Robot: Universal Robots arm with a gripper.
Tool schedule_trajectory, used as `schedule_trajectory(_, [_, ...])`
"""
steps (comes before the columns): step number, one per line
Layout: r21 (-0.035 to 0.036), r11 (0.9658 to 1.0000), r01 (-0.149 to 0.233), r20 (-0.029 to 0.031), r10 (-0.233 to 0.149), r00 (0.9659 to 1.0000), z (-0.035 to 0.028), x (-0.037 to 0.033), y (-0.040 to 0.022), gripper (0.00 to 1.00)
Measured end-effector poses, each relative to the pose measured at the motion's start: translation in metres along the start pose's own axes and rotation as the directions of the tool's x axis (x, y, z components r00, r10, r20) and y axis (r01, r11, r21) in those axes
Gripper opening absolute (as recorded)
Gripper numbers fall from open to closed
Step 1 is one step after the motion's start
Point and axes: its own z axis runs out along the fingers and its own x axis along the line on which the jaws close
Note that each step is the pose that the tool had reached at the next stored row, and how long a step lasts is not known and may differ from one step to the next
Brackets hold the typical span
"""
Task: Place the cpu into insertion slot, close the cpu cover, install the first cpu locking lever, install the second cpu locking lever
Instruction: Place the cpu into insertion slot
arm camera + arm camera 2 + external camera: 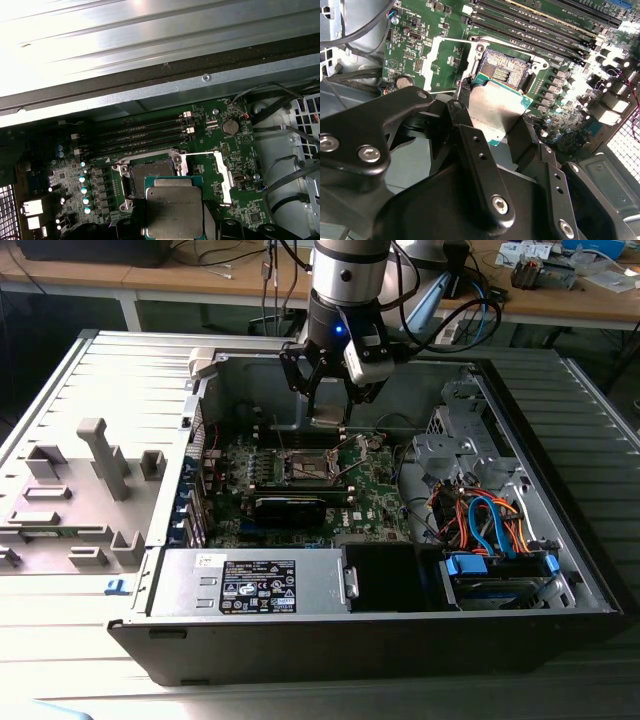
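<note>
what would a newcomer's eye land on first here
The robot's black hand hangs in the open computer case, gripping the silver cpu. Below it the insertion slot lies bare on the green board, with the cpu cover swung open beside it.

Cannot see part of the socket (150,172) behind the chip (174,210) in the first wrist view, nor the chip's gripped end behind the black fingers (480,160) in the second wrist view.
</note>
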Motion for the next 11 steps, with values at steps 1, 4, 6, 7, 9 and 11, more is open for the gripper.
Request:
schedule_trajectory(1, [0.0, 1.0, 0.0, 0.0, 0.0, 1.0, 0.0, 0.0, 0.0, 0.55])
schedule_trajectory(4, [0.0, 1.0, -0.001, 0.0, 0.001, 1.0, 0.0, 0.0, 0.0, 0.55])
schedule_trajectory(6, [-0.0001, 1.0, -0.004, 0.0001, 0.004, 1.0, 0.0001, 0.0, 0.0, 0.55])
schedule_trajectory(7, [-0.0001, 1.0, -0.005, 0.0001, 0.005, 1.0, 0.0001, 0.0, 0.0, 0.55])
schedule_trajectory(9, [-0.0001, 1.0, -0.007, 0.0001, 0.007, 1.0, 0.0001, 0.0, 0.0, 0.55])
schedule_trajectory(11, [-0.0007, 0.9994, -0.034, 0.0006, 0.034, 0.9994, 0.0005, 0.0, 0.0, 0.55])
